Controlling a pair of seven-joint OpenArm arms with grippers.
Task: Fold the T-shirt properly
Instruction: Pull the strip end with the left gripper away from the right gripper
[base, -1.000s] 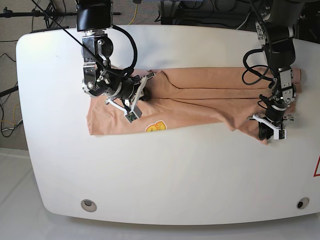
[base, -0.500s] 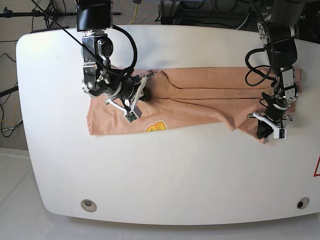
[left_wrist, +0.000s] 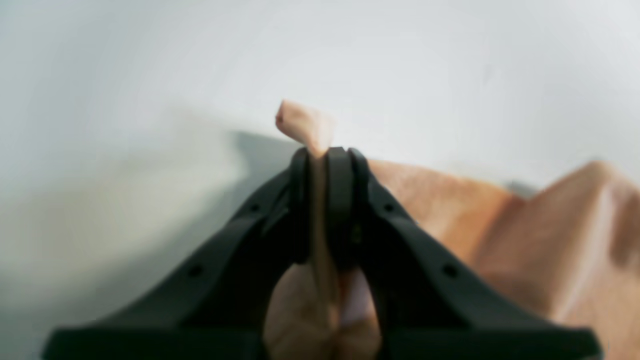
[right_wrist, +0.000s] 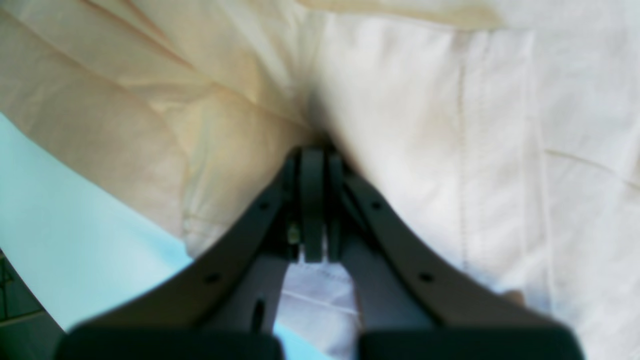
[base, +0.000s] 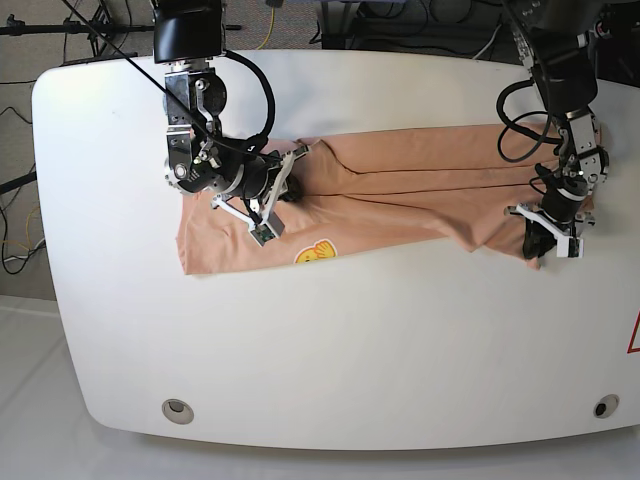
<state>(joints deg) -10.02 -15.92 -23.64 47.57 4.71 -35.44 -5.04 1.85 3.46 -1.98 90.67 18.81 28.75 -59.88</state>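
T-shirt lies stretched across the surface, upper middle of frame. Left pincer has clamped its right corner and drawn it upward; right pincer stays clamped on cloth. Folding pull likely begins.

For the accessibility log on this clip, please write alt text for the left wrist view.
The left gripper is closed on a thin fold of the salmon-pink T-shirt, with a small tip of cloth poking out above the dark fingertips. More of the shirt rises in soft peaks to the right, over a blurred white table.
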